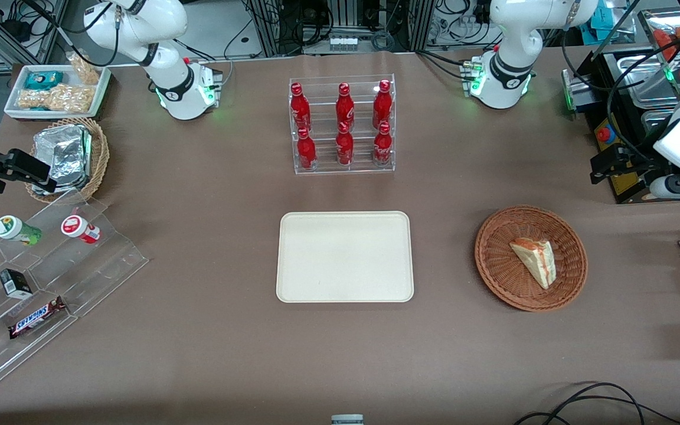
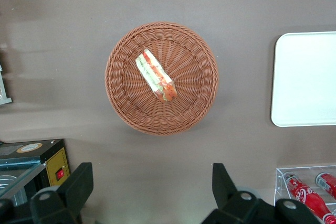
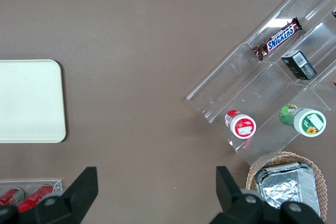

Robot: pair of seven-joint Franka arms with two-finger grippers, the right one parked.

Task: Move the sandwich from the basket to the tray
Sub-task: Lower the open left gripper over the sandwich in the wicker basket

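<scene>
Looking through the front view, I see the sandwich lying in the basket at the right of the frame, resting on the woven floor a little toward the rim nearest the frame's right edge. Its long axis runs on a diagonal from upper left to lower right, with the broad bread end at the upper left and the narrow tip pointing toward the lower right. A red-orange filling stripe shows along its upper right edge.

From the left wrist camera the sandwich sits near the middle of the basket, filling layers facing up, red and green between pale bread.

My gripper hangs high above the table, apart from the basket, with its two fingers spread wide and nothing between them. In the front view it sits at the right edge, farther from the camera than the basket.

I find the tray in the centre of the frame, well apart from the basket. A clear rack of red bottles stands above it.
</scene>
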